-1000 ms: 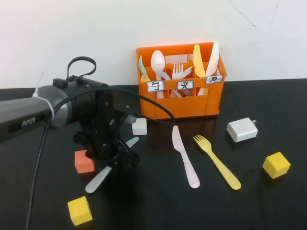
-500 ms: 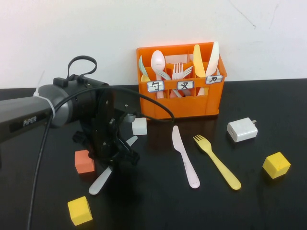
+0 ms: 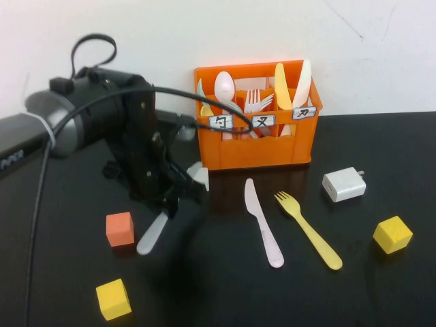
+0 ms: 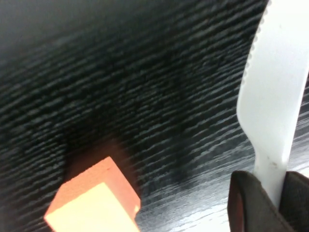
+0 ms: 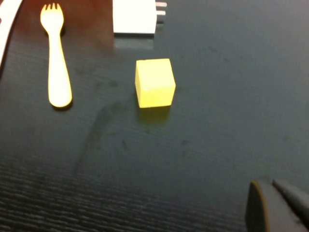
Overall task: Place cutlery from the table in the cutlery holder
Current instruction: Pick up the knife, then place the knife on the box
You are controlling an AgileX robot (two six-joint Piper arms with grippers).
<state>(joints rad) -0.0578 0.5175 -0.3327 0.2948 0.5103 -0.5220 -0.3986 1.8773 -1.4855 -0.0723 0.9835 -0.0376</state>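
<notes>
- The left gripper (image 3: 167, 204) is pinched shut on the white knife (image 3: 154, 233), holding it off the table left of the orange holder (image 3: 257, 146).
- The hold looks thin, so the knife could swivel or drop.
- Its hanging end might clip the holder's rim.
- The right gripper (image 5: 277, 205) hovers near the yellow block (image 5: 154, 82); its fingers seem nearly closed and empty, though they're barely in view.

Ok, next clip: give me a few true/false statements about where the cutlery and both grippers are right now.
1. The left gripper is shut on a white plastic knife. True.
2. The yellow plastic fork stands in the orange cutlery holder. False: it lies on the black table.
3. The pink plastic knife lies left of that fork. True.
4. The right gripper is over the holder. False: it hangs low over bare table near a yellow cube.
</notes>
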